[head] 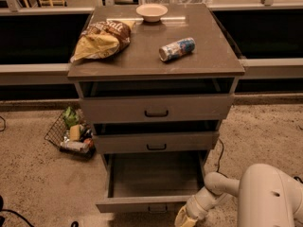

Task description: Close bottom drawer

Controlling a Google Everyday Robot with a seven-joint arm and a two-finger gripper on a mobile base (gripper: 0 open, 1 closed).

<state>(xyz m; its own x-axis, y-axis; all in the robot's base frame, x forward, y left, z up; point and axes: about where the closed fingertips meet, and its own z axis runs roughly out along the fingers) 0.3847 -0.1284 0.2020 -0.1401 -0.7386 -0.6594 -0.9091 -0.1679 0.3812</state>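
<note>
Robot test lab or staged office space is suggested, not a home: grey-brown three-drawer cabinet (pixel 156 109) is set free-standing on speckled beige floor (pixel 265 131), w/ long grey ledge (pixel 33 69) and dark panels behind. Props are laid on its bench top (pixel 142 63): yellow-brown crisp bag (pixel 102 39), pale round bowl (pixel 151 12), printed can (pixel 177 48) on its side. Black wire basket (pixel 71 135) of packets is left on the floor. Yellowish end effector (pixel 185 218) is seen low, by the open bottom drawer (pixel 151 203) front.

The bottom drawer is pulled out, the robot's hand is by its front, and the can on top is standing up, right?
No: the camera view shows the can lying on its side. The bottom drawer is pulled out, and the gripper is low beside its front corner.
</note>
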